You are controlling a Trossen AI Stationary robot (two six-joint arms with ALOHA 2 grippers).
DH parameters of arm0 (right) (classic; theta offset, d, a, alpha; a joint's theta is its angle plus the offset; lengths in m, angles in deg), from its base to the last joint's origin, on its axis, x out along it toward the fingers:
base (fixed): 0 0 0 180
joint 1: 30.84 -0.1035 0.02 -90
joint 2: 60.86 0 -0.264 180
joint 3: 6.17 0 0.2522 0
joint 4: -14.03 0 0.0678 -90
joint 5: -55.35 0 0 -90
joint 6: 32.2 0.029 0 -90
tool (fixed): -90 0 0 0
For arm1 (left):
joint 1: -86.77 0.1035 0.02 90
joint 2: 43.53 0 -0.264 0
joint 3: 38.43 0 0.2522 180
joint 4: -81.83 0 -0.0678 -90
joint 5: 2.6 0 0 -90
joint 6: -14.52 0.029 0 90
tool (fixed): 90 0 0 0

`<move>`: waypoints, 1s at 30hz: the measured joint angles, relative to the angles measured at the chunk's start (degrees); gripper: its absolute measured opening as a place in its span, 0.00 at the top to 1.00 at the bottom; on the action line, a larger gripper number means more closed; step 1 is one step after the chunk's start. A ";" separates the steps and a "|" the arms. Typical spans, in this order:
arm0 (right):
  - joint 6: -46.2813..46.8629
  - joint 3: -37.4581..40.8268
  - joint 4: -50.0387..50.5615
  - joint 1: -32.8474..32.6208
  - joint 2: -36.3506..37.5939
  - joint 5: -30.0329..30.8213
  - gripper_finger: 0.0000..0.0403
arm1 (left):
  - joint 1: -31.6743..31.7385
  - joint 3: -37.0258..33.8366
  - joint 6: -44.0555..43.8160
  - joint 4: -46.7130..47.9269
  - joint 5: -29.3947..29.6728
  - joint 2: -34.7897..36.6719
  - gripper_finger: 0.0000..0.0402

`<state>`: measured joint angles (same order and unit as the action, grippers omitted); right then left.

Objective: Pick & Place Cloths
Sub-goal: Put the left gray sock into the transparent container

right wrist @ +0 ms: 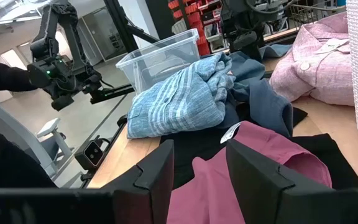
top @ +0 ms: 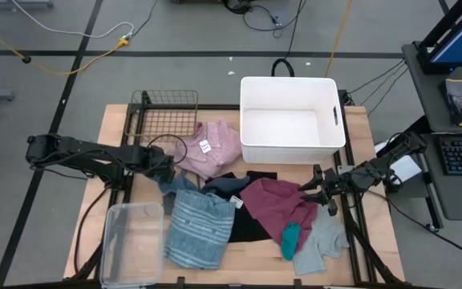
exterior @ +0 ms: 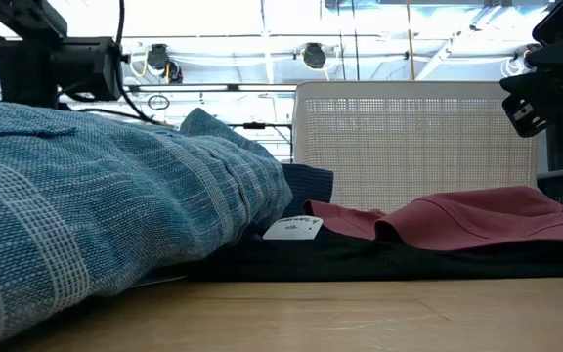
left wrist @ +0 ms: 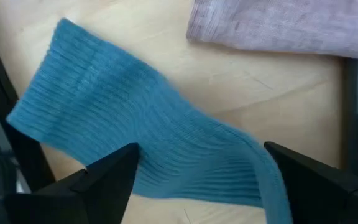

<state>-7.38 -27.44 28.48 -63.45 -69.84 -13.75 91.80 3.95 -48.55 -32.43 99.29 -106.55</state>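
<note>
The cloths lie heaped mid-table: a pink shirt (top: 215, 148) with a white tag, a blue striped piece (top: 199, 229), a maroon garment (top: 275, 205), black (top: 251, 225), dark blue (top: 227, 187) and grey (top: 323, 245) pieces, and a small teal piece (top: 290, 239). A blue ribbed sock (left wrist: 142, 143) lies flat on the wood beside the pink shirt. My left gripper (left wrist: 197, 180) is open above the sock, one finger on either side. My right gripper (right wrist: 201, 168) is open and hovers over the maroon garment's right edge, clear of it in the low view (exterior: 531, 98).
A white bin (top: 291, 120) stands at the far edge, right of centre, with a wire basket (top: 163, 116) to its left. A clear plastic container (top: 131, 241) sits at the near left corner. Bare wood shows along the near edge (top: 255, 269).
</note>
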 joint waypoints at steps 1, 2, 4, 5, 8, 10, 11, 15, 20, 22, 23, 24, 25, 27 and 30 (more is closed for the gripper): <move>0.02 0.00 0.00 0.01 0.00 0.00 0.65 | 0.10 -0.37 -0.03 -0.26 -0.01 0.00 0.20; 0.00 0.00 0.00 -0.01 0.00 0.00 0.65 | 0.20 -0.63 -0.03 -0.27 0.02 0.01 0.23; 0.02 0.00 0.00 0.00 0.00 0.00 0.65 | 0.25 -0.89 -0.04 -0.10 0.27 0.00 0.30; 0.02 0.00 0.00 -0.01 0.00 0.00 0.65 | 0.23 -0.89 -0.04 -0.14 0.74 0.00 0.33; 0.02 0.00 0.00 -0.01 0.00 0.00 0.65 | 0.25 -0.89 -0.11 -0.25 2.94 0.02 0.45; 0.02 0.00 0.00 0.00 0.00 0.00 0.65 | 0.25 -0.89 -0.58 -0.24 4.28 0.02 0.53; 0.02 0.00 0.00 -0.01 0.00 0.00 0.65 | 0.25 -0.89 -1.03 -0.24 4.77 0.02 0.58; 0.02 0.00 0.00 0.00 0.00 0.00 0.65 | 0.25 -0.89 -1.96 -0.60 5.17 0.02 0.76; 0.02 0.00 0.00 0.01 0.00 0.00 0.65 | 0.25 -0.51 -1.23 -1.56 5.15 0.02 0.96; 0.02 0.00 0.00 0.00 0.00 0.00 0.65 | 0.25 0.18 -1.05 -1.62 5.12 0.02 0.97; 0.02 0.00 0.00 -0.01 0.00 0.00 0.65 | 0.25 0.69 -1.04 -1.53 5.11 0.02 0.96; 0.02 0.00 0.00 0.00 0.00 0.00 0.65 | 0.25 1.33 -0.87 -1.25 4.99 0.02 0.95; 0.02 0.00 0.00 0.01 0.00 0.00 0.65 | 0.25 2.16 -0.25 -0.95 4.84 0.02 0.95; 0.02 0.00 0.00 0.01 0.00 0.00 0.65 | 0.25 4.05 1.18 -0.18 4.72 0.02 0.97; 0.02 0.00 0.00 0.01 0.00 0.00 0.65 | 0.25 8.04 2.67 2.85 5.25 0.02 0.98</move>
<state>-7.36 -27.44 28.48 -63.44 -69.84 -13.74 92.05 11.99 -45.88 -29.58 104.54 -106.53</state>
